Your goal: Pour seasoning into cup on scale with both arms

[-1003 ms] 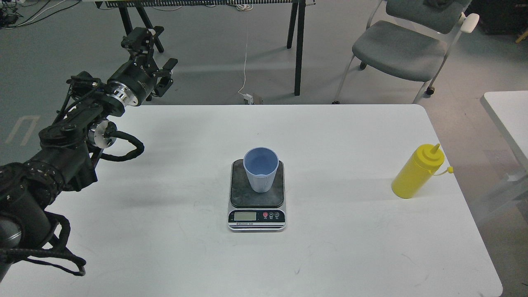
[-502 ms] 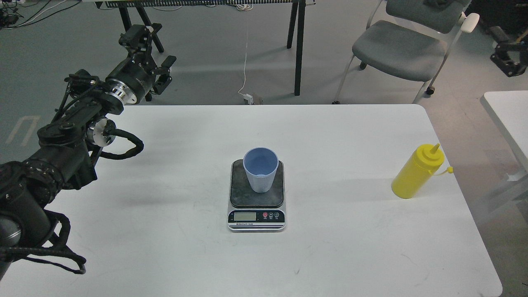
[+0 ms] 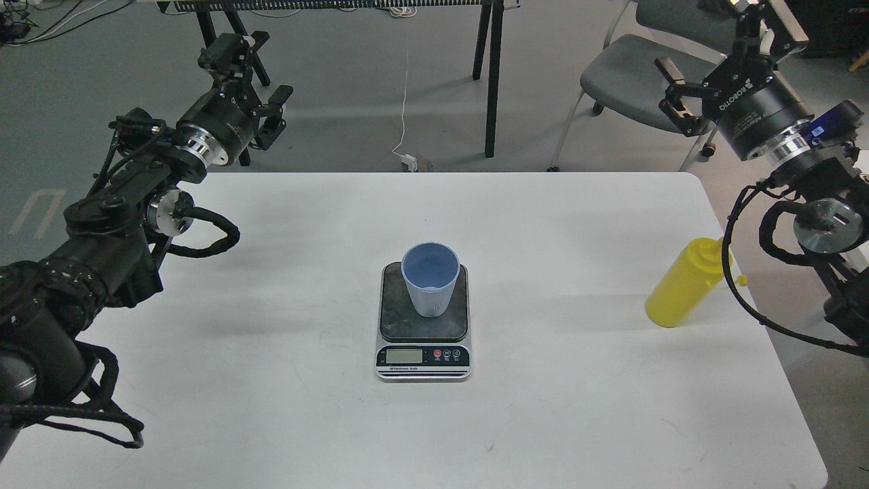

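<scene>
The light-blue cup (image 3: 430, 278) stands upright on the dark plate of the scale (image 3: 407, 322) at the middle of the white table. The yellow seasoning bottle (image 3: 681, 287) stands near the table's right edge; a cable of my right arm crosses its top and hides the nozzle. My left gripper (image 3: 252, 76) is open and empty, raised beyond the table's back left edge, far from the cup. My right gripper (image 3: 728, 44) is open and empty, raised at the back right, above and behind the bottle.
The white table (image 3: 271, 353) has rounded corners, and its right edge lies close to the bottle. A grey chair (image 3: 645, 78) stands behind the table at the right. Black table legs (image 3: 492, 75) stand at the back centre. A white cable lies on the floor.
My right arm has come into view from the right and moved in behind the bottle, its cable now crossing the bottle's top. My left gripper has barely shifted. Cup, scale and bottle have not moved.
</scene>
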